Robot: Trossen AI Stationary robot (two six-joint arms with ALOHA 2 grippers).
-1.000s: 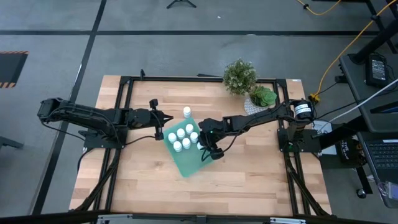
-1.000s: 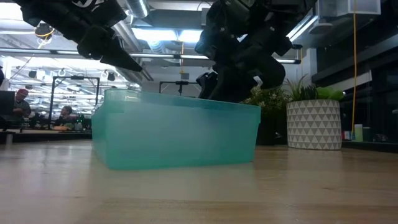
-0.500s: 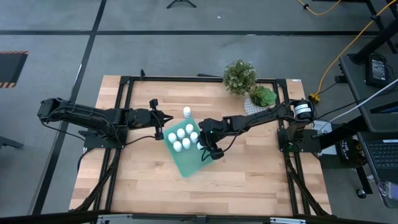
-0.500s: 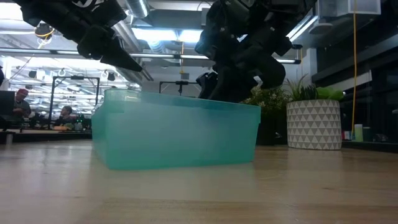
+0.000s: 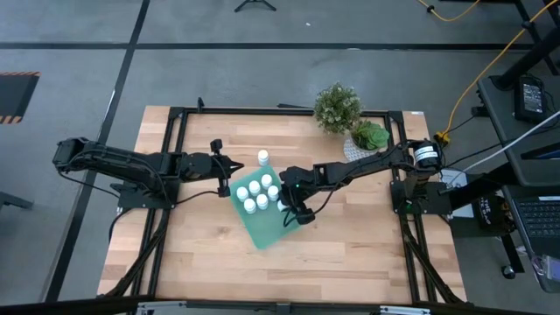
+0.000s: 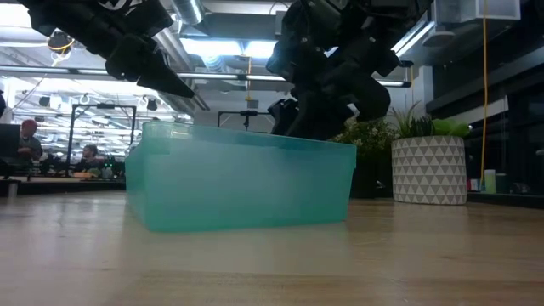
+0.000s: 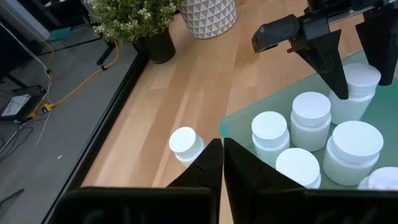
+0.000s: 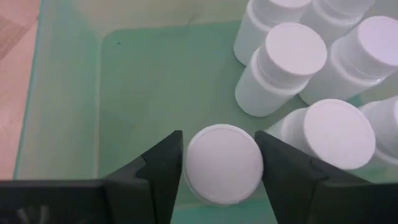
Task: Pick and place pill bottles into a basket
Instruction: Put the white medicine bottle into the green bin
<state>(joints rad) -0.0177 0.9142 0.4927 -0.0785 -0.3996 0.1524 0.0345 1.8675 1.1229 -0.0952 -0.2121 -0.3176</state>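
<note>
The right arm reaches in low across the worktop (image 5: 350, 236) from the right, its hand (image 8: 221, 163) tipped down over the basket (image 5: 262, 223). Its fingers (image 8: 163, 160) sit to either side of a bottle (image 8: 224, 163)'s cap, touching or nearly so; whether they actually clamp it I cannot tell. That bottle stands inside the basket, with a cluster of more bottles (image 5: 255, 194) just beside the hand, toward the other arm.

The left arm stretches in level from the left, its hand (image 7: 217, 163) with fingers pressed together, pointing at the basket's near corner. One lone bottle (image 7: 186, 144) stands on the worktop just beyond that hand's tips, outside the basket.
</note>
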